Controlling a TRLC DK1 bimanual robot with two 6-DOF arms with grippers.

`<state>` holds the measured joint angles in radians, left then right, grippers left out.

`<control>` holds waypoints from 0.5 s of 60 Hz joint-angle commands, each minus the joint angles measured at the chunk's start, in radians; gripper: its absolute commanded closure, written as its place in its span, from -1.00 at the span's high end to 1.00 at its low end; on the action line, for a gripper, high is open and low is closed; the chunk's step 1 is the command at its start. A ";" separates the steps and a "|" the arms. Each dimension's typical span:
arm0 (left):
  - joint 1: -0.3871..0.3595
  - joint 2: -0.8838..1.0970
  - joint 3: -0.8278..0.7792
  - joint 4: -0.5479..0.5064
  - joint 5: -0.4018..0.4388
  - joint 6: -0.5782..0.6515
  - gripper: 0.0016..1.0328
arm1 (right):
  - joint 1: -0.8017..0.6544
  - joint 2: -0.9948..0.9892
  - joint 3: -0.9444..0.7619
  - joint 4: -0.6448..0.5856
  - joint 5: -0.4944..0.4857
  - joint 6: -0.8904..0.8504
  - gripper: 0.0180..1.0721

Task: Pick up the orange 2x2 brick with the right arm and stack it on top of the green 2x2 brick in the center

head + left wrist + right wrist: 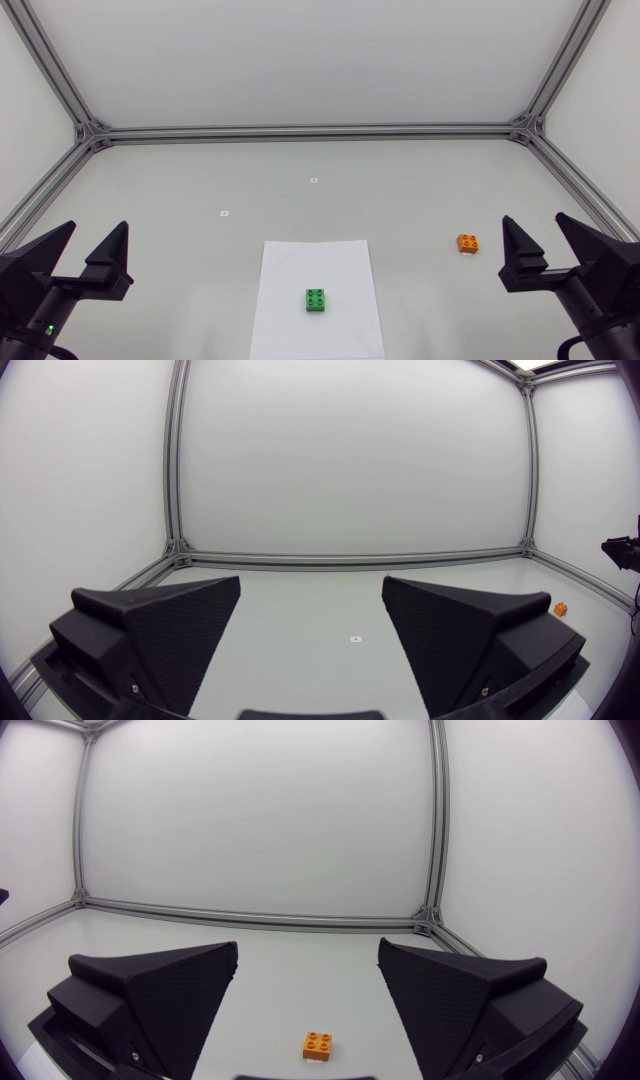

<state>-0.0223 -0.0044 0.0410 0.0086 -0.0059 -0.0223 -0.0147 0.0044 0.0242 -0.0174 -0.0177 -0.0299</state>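
head view: the orange brick (468,242) lies on the table (180,185) well right of the green brick (316,299), nearer the right arm (590,290) meant to fetch it, both arms' jaws gaping wide and empty.

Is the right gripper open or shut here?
Open. The right gripper has its fingers wide apart and holds nothing; the orange brick lies ahead of it, untouched.
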 commanded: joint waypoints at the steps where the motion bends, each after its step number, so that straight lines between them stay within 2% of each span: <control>1: 0.004 -0.008 -0.041 -0.015 0.004 0.013 0.92 | 0.002 -0.011 -0.024 0.010 0.001 -0.010 0.90; 30: 0.004 -0.008 -0.041 -0.015 0.004 0.013 0.92 | -0.007 -0.012 -0.009 0.023 -0.004 -0.038 0.90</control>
<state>-0.0223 -0.0044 0.0410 0.0086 -0.0059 -0.0219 -0.0151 0.0044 0.0242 -0.0147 -0.0185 -0.0368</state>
